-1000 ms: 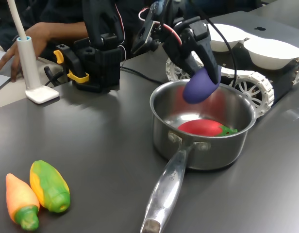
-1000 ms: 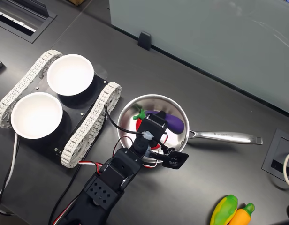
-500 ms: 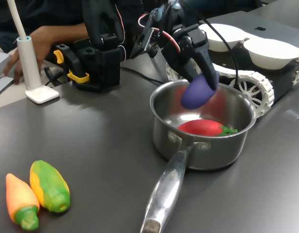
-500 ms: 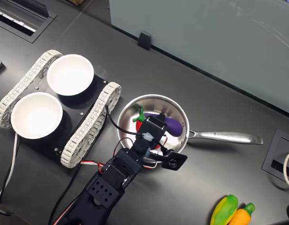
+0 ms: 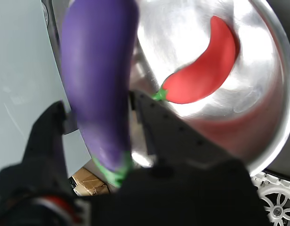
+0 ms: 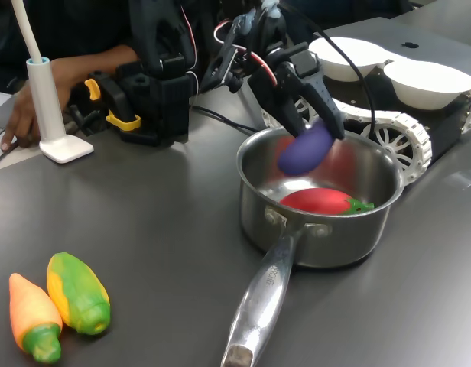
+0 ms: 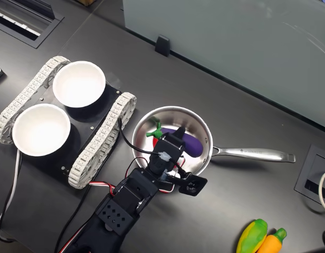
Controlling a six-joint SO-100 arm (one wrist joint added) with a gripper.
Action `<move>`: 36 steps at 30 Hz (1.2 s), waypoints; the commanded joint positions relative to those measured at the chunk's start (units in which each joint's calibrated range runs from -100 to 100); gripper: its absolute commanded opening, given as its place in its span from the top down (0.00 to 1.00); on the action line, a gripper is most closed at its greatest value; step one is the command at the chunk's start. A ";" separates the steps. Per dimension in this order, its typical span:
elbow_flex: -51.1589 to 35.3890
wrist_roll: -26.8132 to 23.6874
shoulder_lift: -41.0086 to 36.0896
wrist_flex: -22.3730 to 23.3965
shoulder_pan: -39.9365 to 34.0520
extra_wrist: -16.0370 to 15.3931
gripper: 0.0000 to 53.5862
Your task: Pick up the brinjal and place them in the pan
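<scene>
A dark grey matte table (image 6: 144,222) fills both exterior views, its top catching soft, even overhead light. In the second exterior view a pale grey-green panel (image 7: 231,42) stands along the far edge, held by a small black clip (image 7: 162,45). Recessed cable boxes sit in the tabletop at the second exterior view's upper left (image 7: 25,18) and right edge (image 7: 313,176). A white lamp base (image 6: 66,147) with its white stem rests at the first exterior view's left.
</scene>
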 commanded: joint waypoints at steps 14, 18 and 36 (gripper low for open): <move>-4.68 1.76 -8.03 1.50 -1.47 0.94 0.24; -4.59 1.95 -9.13 1.50 -1.24 0.94 0.23; -6.14 2.00 -19.17 2.35 -2.16 1.02 0.46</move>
